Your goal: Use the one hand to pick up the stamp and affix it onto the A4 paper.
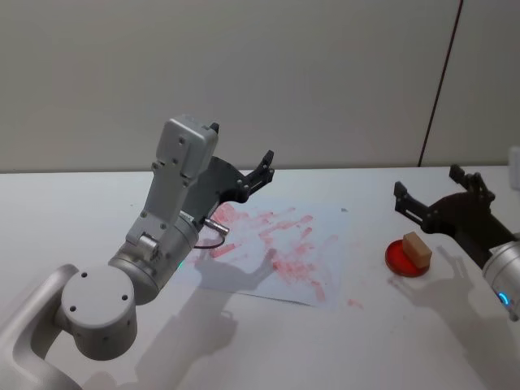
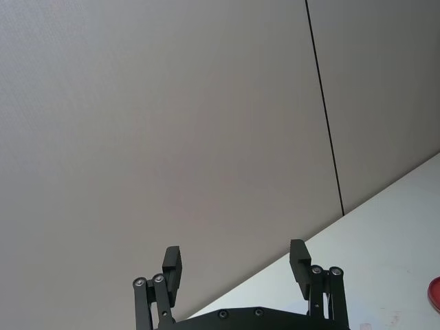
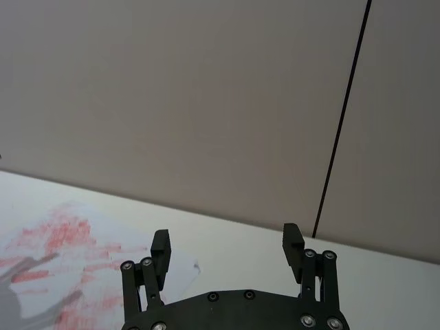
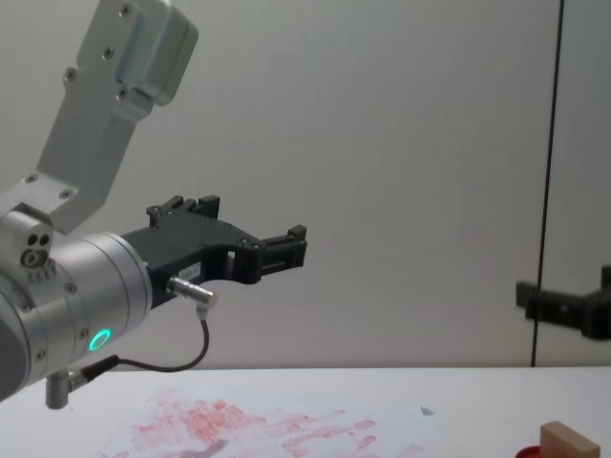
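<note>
The stamp (image 1: 417,249), a small, rigid, light wooden block, rests on the red ink pad (image 1: 404,262) on the counter (image 1: 81,211), right of the A4 paper (image 1: 325,236). The right gripper (image 1: 439,195) hovers above it, fingers wide; the left gripper (image 1: 244,154) hangs raised, fingers wide. Grasping the block's opposite long faces should suit.

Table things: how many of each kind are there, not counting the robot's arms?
Wooden stamp: 1
Red ink pad: 1
A4 paper with red marks: 1
Total: 3
</note>
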Controlling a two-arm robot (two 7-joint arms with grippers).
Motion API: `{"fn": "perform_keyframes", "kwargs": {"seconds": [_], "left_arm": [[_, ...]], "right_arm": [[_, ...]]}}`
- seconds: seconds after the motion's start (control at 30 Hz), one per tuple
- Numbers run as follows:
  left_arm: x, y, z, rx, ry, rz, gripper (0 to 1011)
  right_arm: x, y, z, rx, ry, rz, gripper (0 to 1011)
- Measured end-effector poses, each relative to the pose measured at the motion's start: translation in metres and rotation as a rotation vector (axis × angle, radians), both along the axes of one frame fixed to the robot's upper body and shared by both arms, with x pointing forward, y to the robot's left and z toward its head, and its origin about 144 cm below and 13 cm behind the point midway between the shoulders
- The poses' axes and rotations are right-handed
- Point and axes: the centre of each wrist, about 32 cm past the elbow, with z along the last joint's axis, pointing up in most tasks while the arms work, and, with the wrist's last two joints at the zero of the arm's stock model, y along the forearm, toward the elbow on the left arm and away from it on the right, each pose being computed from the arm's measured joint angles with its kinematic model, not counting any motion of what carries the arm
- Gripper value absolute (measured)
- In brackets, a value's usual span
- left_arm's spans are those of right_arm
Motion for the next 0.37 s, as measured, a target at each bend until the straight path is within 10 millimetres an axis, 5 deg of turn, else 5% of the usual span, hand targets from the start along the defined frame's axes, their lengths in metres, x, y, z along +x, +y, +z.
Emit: {"fn": "perform_keyframes", "kwargs": {"seconds": [0.37], "left_arm": [[0.000,0.000,0.000,0.000,0.000,0.000,1001]], "right_arm": [[-0.012,0.003,0.007,0.041,-0.090,-0.007,1001]]}}
